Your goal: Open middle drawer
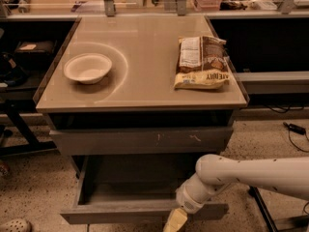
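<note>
The middle drawer (pixel 120 212) is a plain grey handleless drawer low on the cabinet. It stands pulled out toward the camera, and its flat grey tray (pixel 135 190) shows bare. Above it the grey drawer with the white-scratched face (pixel 140 140) is shut. My gripper (pixel 175 221) is at the bottom edge of the view, right at the front face of the middle drawer, right of its centre. My white arm (pixel 251 173) reaches in from the right. The gripper's tip is cut off by the frame edge.
On the cabinet top (pixel 145 88) sit a white bowl (pixel 87 67) at the left and a brown snack bag (pixel 201 63) at the right. Dark shelving stands to the left (pixel 19 62) and right (pixel 270 81). A cable (pixel 294 128) lies on the speckled floor.
</note>
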`<action>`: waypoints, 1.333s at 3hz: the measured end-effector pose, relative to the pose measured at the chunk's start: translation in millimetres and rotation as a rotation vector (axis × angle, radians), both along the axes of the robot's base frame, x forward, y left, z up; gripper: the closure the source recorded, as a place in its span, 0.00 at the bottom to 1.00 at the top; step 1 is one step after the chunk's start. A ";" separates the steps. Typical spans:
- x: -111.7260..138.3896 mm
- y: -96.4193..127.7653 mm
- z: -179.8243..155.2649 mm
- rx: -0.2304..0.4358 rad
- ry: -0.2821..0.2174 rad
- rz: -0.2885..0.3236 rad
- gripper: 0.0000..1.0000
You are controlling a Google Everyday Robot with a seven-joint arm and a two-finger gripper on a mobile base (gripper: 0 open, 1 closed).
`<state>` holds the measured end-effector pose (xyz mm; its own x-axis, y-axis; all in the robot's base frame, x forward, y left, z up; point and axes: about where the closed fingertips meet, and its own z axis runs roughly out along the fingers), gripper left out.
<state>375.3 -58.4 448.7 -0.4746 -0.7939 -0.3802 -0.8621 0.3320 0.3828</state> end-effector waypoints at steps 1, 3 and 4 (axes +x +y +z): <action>-22.0 -6.7 0.2 0.005 0.046 0.012 0.00; -69.4 -19.0 11.1 0.016 0.116 0.003 0.00; -87.7 -25.0 14.5 0.020 0.136 -0.011 0.00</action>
